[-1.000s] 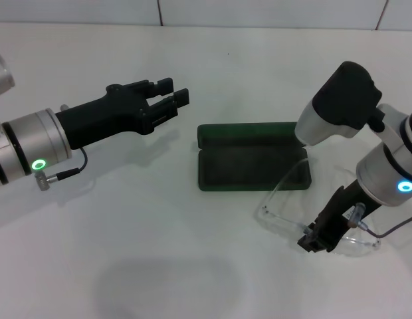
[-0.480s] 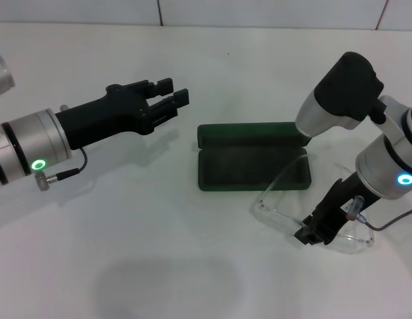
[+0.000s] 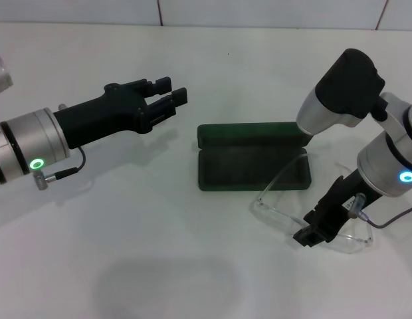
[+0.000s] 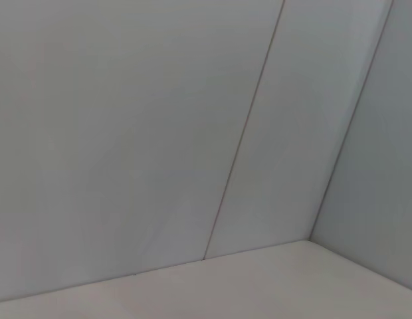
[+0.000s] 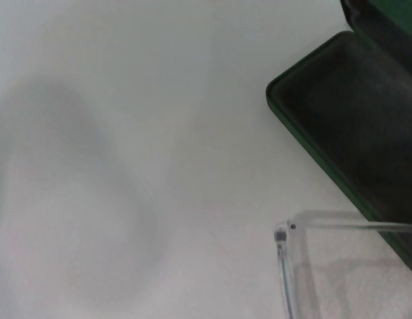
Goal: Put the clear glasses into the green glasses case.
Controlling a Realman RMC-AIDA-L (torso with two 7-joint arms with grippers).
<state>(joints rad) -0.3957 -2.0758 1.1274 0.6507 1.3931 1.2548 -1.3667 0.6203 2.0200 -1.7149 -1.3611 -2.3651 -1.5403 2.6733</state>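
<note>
One dark green rectangular glasses case (image 3: 252,165) lay open at the table's (image 3: 159,266) centre, lining up. The transparent plastic glasses (image 3: 286,212) sat just near-right of it, one arm reaching over its corner. The right gripper (image 3: 311,236) was opening around their frame. The left gripper (image 3: 167,100) hovered far-left, fingers spread

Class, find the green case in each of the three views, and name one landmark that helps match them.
Head view: case at centre, open on the table.
Left wrist view: not in it.
Right wrist view: case at the right edge.
Shared landmark: the clear glasses beside it.
</note>
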